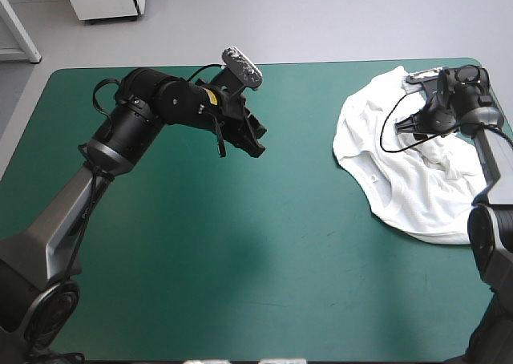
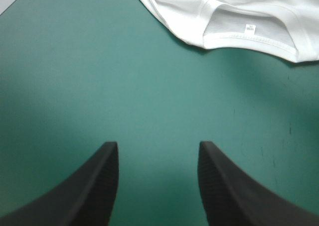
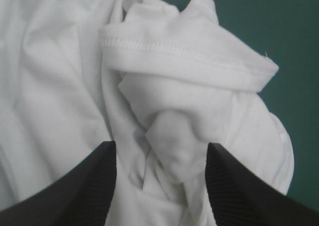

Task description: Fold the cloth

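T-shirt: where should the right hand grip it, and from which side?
Likely the raised, bunched hem fold of the T-shirt, just ahead of the open right hand. Come straight down: it stands up off the flatter cloth.

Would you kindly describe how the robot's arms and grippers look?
The left arm and right arm have black joints and grey links; the left carries a yellow label. The left gripper and right gripper each have two black, fin-shaped fingers with ribbed inner faces.
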{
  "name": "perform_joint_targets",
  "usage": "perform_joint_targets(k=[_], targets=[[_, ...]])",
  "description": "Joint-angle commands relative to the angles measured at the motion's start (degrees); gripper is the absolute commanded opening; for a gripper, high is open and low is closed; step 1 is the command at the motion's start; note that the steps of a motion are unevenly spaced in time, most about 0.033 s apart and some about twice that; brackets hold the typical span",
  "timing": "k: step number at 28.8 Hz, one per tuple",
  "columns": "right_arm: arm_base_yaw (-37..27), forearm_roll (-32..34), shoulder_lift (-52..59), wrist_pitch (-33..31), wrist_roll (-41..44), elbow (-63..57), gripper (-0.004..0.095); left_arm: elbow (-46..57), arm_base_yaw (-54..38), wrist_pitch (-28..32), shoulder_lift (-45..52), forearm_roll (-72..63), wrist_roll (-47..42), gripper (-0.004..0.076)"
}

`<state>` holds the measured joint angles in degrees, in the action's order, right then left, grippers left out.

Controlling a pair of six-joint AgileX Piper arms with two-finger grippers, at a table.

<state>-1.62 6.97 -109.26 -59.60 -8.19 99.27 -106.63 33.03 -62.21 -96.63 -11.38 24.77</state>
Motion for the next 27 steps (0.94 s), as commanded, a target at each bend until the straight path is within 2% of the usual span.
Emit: perform_joint_targets(k=[1,9,14,17,22,27], targets=[[-2.2,-2.5,-1.7,2.6,-2.3,5.6,0.0519,-1.1,0.1,2.2,2.7,-0.8,-0.6,0.0367],[-3.2,-7.0,-11.0,2.9,-4.2,10.9,0.0519,-0.7,0.1,2.1,2.7,-0.4,-0.2,0.0367],[-3.2,-9.1,-14.4,0.4,-6.1,11.3,0.0506,-0.7,0.1,1.7,2.7,0.8,-0.2,0.0367],[-3.2,-10.2,-15.7,-2.2,-7.5,11.3,0.0401,-0.7,0.1,1.5,2.7,2.0,-0.3,0.0367],[-3.2,-14.7,-15.8,-5.8,-11.2,11.2,-0.0014,-0.7,0.1,0.5,3.0,3.3,-1.0,0.0367],[-2.6,-21.1,-15.1,-9.5,-14.0,11.2,-0.0010,-0.7,0.1,-0.6,4.8,5.8,-1.9,0.0367]])
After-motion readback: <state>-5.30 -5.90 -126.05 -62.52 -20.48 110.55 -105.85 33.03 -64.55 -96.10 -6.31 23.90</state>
